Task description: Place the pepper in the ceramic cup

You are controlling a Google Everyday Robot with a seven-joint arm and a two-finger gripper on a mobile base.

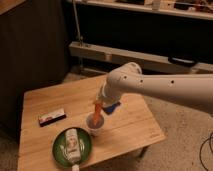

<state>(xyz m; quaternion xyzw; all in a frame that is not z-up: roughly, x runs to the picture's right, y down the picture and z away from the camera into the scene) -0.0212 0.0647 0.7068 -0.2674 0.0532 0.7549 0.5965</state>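
The orange pepper (96,112) hangs tip-down with its point inside the ceramic cup (95,124), a small pale cup standing near the front middle of the wooden table (130,130). My gripper (100,103) is right above the cup at the end of the white arm (160,87) and holds the top of the pepper. The lower tip of the pepper shows inside the cup's open mouth.
A green plate (57,150) with a white bottle (72,145) lying on it sits left of the cup at the front. A small dark box (52,117) lies at the left. A blue block (113,107) shows just behind the arm's wrist.
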